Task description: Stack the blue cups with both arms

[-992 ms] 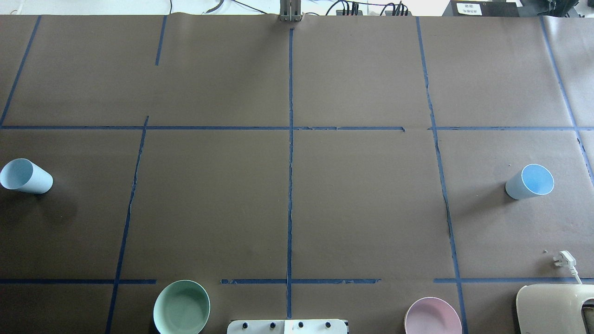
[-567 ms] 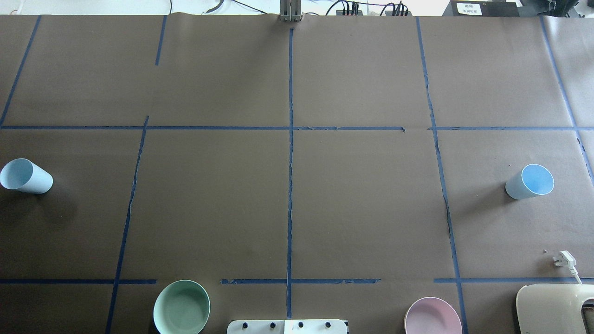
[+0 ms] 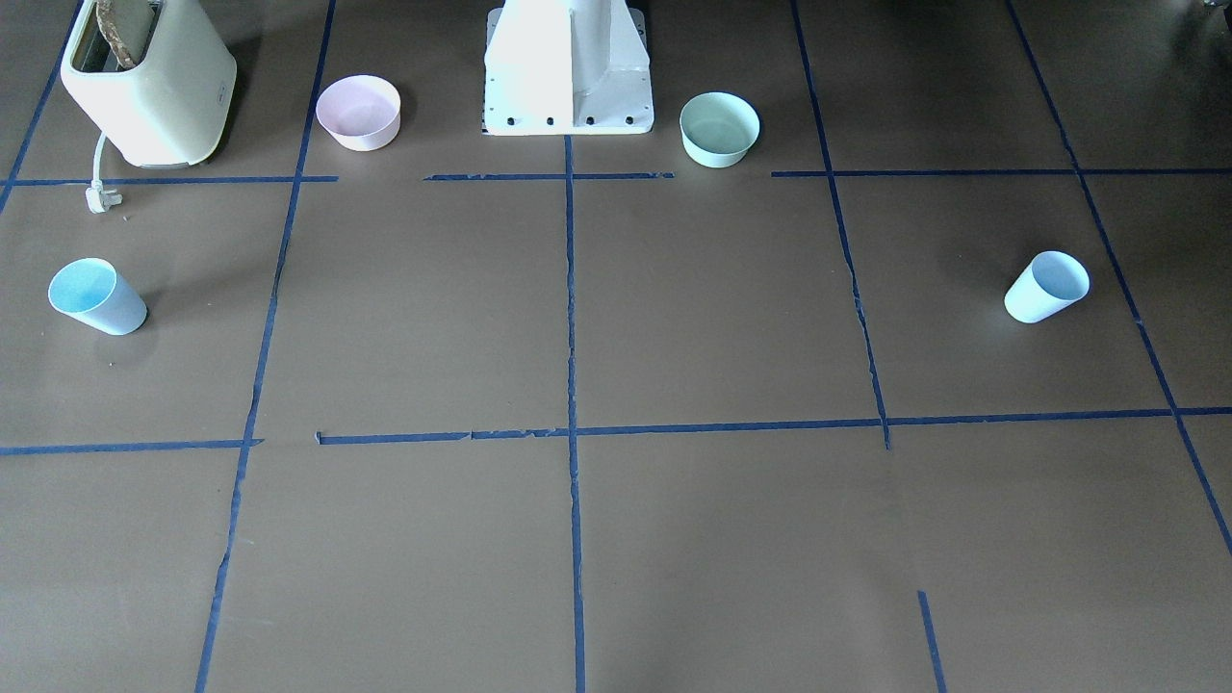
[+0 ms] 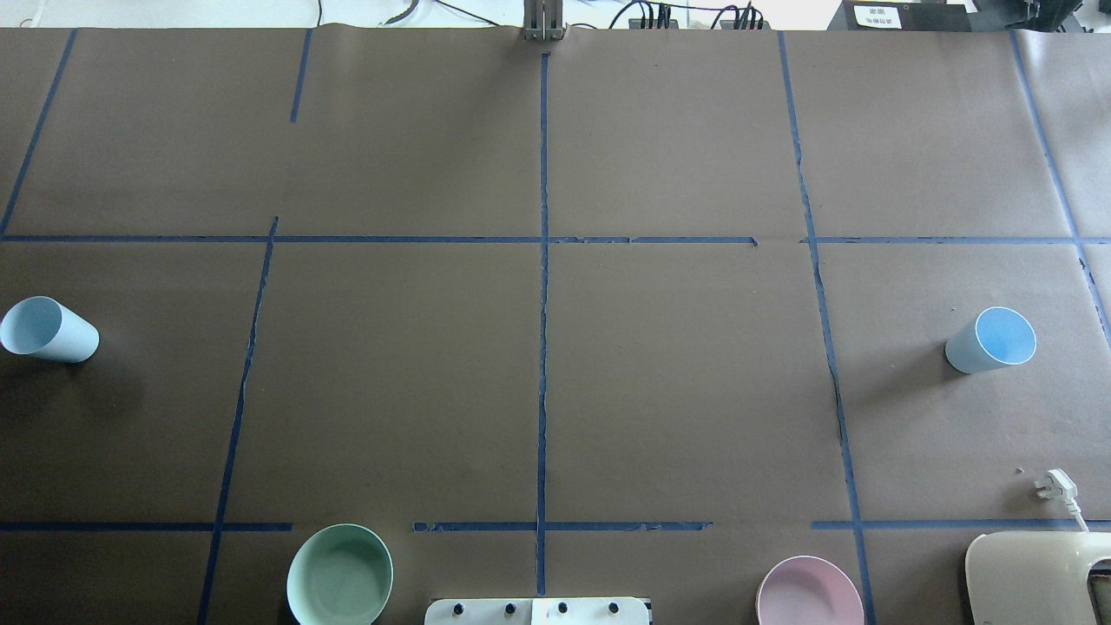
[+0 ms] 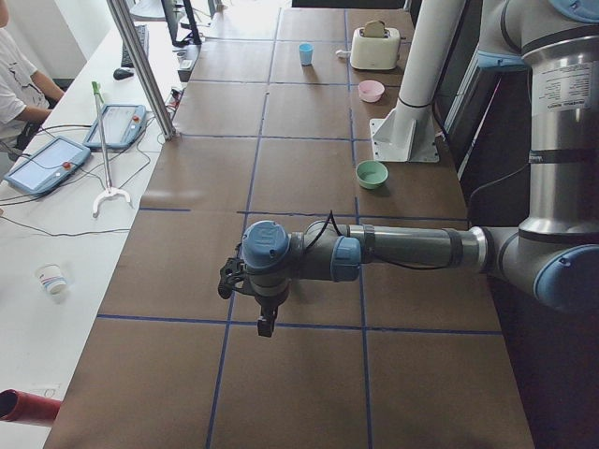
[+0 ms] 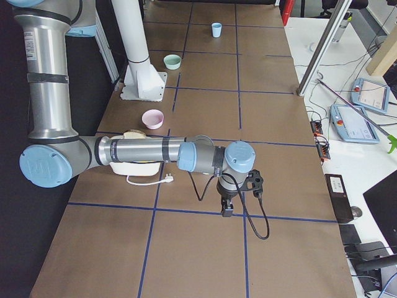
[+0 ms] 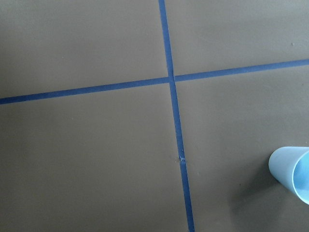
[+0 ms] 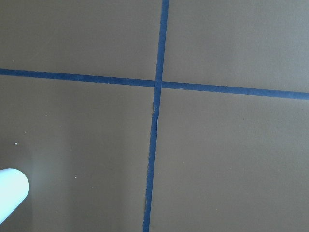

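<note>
Both arms reach out level over the table (image 4: 677,365), wrists turned so that each gripper points straight down, clear of the surface. The left arm (image 5: 412,251) carries the left gripper (image 5: 266,327) above a tape line toward its own end of the table. The right arm (image 6: 136,150) has the right gripper (image 6: 227,211) in the same pose at the opposite end. The grippers show only from the side, so I cannot tell whether either pair of fingers is apart or together. The left cup (image 4: 48,330) and the right cup (image 4: 991,340) stand upright and well apart, one toward each end, with taped brown paper between them. Along the robot's edge sit a green bowl (image 4: 339,575), the base (image 3: 568,77), a pink bowl (image 4: 809,595) and a toaster (image 3: 149,87).
</note>
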Robot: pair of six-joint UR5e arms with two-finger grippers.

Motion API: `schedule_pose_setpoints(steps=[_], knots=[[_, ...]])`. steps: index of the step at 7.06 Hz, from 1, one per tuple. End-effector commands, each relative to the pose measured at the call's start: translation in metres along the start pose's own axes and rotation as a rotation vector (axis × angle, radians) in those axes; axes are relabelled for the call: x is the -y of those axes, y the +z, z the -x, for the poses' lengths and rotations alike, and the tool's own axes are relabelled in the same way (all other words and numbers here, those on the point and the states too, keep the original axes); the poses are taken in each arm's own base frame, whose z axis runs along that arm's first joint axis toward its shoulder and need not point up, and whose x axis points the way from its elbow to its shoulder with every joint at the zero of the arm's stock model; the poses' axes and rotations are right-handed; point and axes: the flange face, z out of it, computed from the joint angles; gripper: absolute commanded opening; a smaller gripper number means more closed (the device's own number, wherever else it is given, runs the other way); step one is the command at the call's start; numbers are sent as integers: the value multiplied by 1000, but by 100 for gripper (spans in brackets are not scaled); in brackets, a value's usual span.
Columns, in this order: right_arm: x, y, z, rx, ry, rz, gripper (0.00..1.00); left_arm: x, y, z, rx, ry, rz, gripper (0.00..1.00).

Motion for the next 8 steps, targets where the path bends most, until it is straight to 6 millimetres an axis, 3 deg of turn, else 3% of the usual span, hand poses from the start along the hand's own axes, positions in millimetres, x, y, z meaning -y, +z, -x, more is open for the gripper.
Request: schedule_pose_setpoints(steps=[1,2,3,6,8], knots=[[-1,0,0,2,1,-1,100,-1,0,-2,-1,-1,0,100],[0,0,1,3,1,0,100,4,14,-17,-20,-21,28,100],[-4,3,-1,5,12,3,100,16,48,-63,-65,-33,71,100],[-3,7,7,58,0,4,100,25,101,-142,-98,-156,81,100],[-3,8,8,69,3,5,100,26,112,-150,-98,-162,103,100]])
